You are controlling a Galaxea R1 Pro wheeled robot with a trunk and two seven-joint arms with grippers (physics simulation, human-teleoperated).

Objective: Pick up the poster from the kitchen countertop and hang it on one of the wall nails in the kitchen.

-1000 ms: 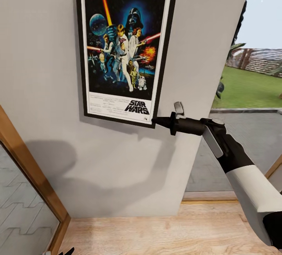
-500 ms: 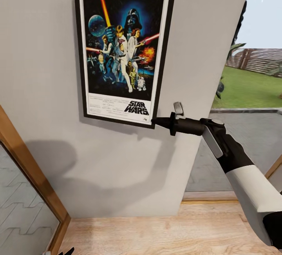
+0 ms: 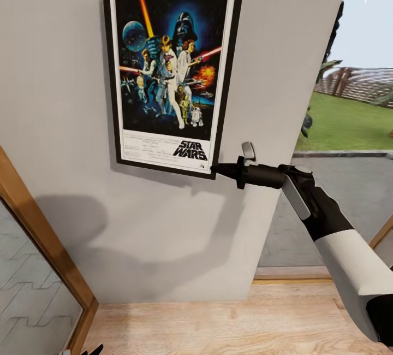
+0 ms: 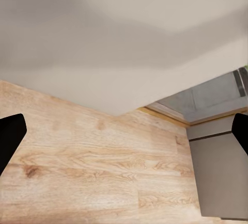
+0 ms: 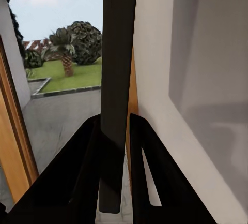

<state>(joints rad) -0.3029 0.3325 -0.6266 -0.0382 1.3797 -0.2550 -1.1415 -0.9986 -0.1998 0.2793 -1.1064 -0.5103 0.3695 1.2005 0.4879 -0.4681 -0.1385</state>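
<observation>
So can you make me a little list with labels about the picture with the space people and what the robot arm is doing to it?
poster: black-framed Star Wars poster with white border, up against the grey wall
tilt: slightly crooked, bottom edge slopes
right tool: shut on the poster's lower corner; its frame edge sits between the fingers
left tool: open, over the wooden floor

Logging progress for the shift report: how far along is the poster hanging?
Done: the poster is up against the grey wall. In hand: the right gripper pinches its lower corner; the frame edge sits between the fingers. Left: confirm it hangs on a nail, which isn't visible, then release.
</observation>
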